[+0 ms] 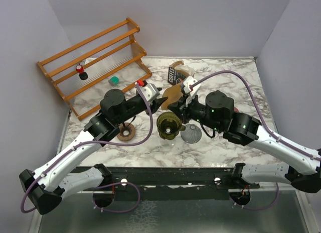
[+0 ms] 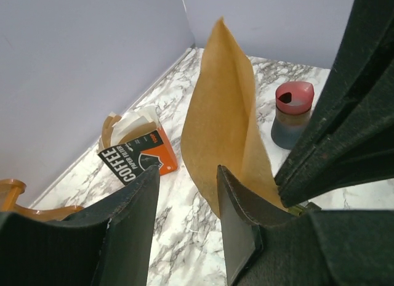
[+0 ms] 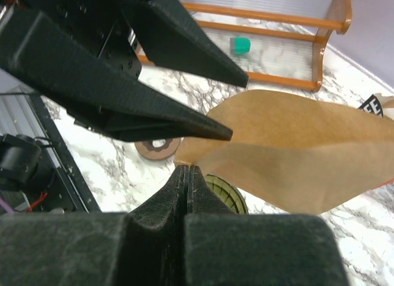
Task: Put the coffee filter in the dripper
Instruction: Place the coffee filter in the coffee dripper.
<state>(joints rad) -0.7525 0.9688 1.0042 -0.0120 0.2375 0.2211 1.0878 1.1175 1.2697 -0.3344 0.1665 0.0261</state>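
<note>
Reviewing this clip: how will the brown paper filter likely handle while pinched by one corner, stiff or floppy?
Probably light: the coffee filter is thin paper held by the right gripper at one tip. It stands out without drooping, so its curved shape likely lends some stiffness. Its mouth gapes in the left wrist view, so it would probably crease if squeezed.

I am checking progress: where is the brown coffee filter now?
In the top view, the coffee filter is held up mid-table, pinched by the right hand, beside the open left hand and just beyond the green dripper.
</note>
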